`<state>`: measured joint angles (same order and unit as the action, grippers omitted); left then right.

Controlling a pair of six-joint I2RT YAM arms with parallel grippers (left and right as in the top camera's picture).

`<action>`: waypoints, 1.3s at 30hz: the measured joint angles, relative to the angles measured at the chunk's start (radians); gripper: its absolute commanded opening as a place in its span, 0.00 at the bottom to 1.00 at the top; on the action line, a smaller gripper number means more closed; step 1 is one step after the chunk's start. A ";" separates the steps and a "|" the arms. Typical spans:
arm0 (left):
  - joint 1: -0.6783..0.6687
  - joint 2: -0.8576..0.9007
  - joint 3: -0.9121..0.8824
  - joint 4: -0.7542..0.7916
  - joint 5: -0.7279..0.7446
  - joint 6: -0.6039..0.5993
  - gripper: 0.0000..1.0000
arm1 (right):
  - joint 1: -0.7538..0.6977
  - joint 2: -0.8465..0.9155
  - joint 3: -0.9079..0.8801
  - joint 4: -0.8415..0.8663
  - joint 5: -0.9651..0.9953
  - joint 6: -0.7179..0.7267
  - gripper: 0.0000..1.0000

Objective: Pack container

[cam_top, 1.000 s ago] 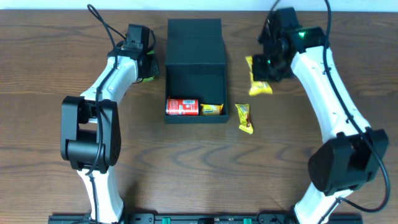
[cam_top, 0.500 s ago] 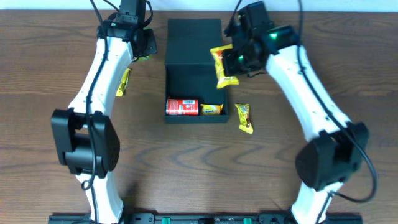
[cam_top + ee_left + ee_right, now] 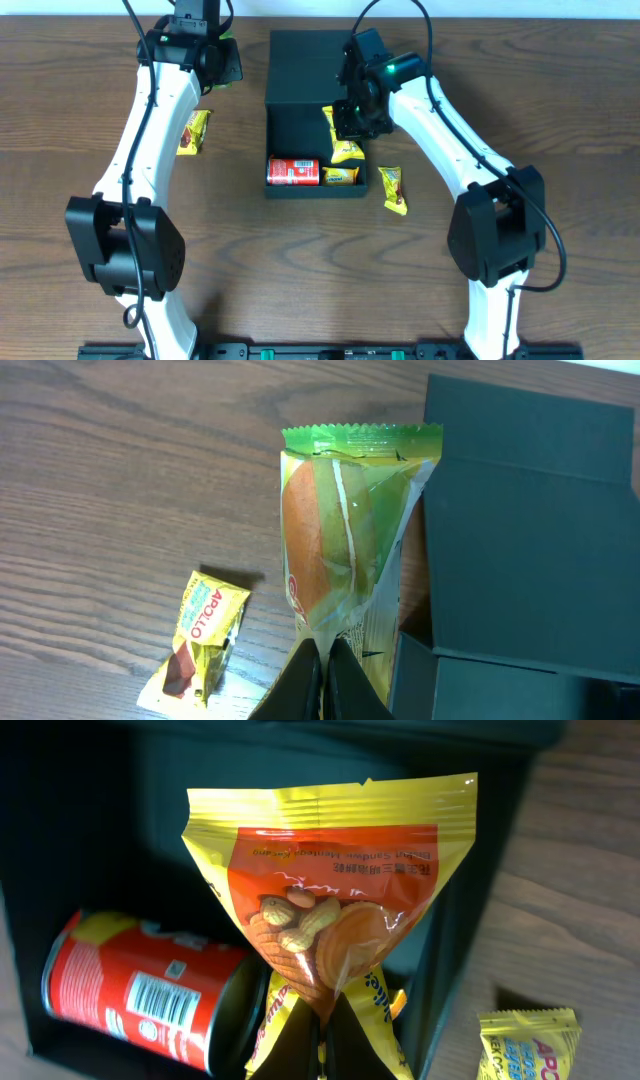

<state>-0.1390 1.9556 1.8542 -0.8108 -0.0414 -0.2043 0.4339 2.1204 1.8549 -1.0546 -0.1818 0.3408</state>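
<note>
The square black container (image 3: 300,120) stands open at the table's middle, its flap lid folded back. Inside lie a red can (image 3: 292,172) and a small yellow packet (image 3: 340,176). My right gripper (image 3: 352,118) is shut on a yellow-orange peanut snack packet (image 3: 330,910) and holds it over the box's right side, above the small yellow packet. My left gripper (image 3: 326,670) is shut on a green snack packet (image 3: 345,550), held above the table just left of the container (image 3: 530,540).
A yellow Apollo wafer packet (image 3: 194,132) lies on the table left of the box, also in the left wrist view (image 3: 205,635). Another yellow packet (image 3: 394,189) lies right of the box's front corner, also in the right wrist view (image 3: 525,1045).
My right gripper carried the peanut packet left from the table to over the box interior. My left arm lifted toward the far edge with the green packet, uncovering the Apollo packet.
</note>
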 measured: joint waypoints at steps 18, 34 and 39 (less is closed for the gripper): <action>0.000 0.000 0.000 0.001 0.000 0.019 0.06 | 0.033 0.033 0.000 0.013 0.090 0.160 0.02; 0.005 0.000 0.000 0.004 0.003 0.026 0.06 | 0.034 0.097 0.042 -0.041 0.113 0.192 0.40; -0.016 -0.004 0.000 0.014 0.016 0.030 0.06 | 0.027 0.073 0.243 -0.147 0.155 0.151 0.32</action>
<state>-0.1555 1.9514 1.8542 -0.7971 -0.0257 -0.1745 0.4606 2.1937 2.0979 -1.2018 -0.0265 0.4923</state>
